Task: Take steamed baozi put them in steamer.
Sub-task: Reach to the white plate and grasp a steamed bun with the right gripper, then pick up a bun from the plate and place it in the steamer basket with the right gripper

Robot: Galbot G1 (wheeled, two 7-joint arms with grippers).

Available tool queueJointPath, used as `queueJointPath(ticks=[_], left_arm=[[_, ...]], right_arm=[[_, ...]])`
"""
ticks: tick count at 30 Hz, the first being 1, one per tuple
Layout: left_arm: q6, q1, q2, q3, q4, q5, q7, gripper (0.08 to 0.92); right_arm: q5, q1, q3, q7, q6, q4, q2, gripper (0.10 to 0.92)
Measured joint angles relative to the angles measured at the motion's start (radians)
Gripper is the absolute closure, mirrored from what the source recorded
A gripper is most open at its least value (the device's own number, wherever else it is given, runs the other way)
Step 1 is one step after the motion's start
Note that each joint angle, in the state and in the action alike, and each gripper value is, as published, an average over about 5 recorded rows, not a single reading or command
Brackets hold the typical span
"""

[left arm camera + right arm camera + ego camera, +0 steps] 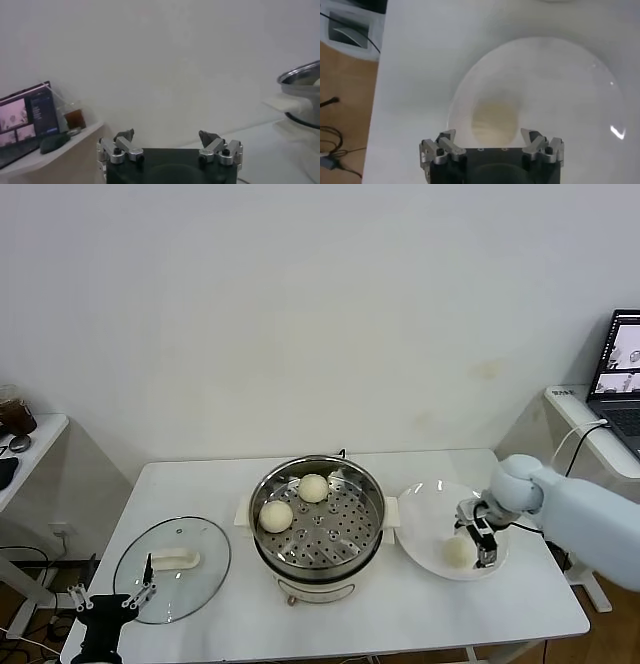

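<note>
Fingers of the right gripper (492, 142) are spread wide and hold nothing; they are poised directly above the one baozi on the plate (495, 120), which is seen between them; the bun is round, so no long axis governs the approach. Two further baozi (276, 516) (313, 488) are already seated on the perforated tray of the steamer (372, 484). The white plate (425, 529) lies just beside the steamer, on the robot's right, so the right arm is nearer; open room is left on the tray's right half. The left gripper (170, 145) is held raised by the table's left edge, near the glass lid (205, 569), its fingers also spread and empty.
</note>
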Motion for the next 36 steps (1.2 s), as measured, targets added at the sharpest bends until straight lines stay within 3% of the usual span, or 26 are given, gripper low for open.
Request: queueJointPath(ticks=[10,27,36], left_arm=[[-0.003,0.002,-0.001,-0.011,0.008,-0.004,-0.001,0.177],[-0.003,0.002,0.000,-0.018,0.006,-0.008,-0.002,0.177],[-0.003,-0.004,0.003,-0.014,0.002,-0.012,-0.002,0.177]], right_arm=[[-0.049,-0.047,0.032,0.014,-0.008,-0.054,0.053,0.267],[-0.064,-0.048,0.052,0.004,-0.024,-0.062,0.068,0.574],[-0.008,0.055,0.042,-0.046,-0.002,-0.033,0.039,0.601]])
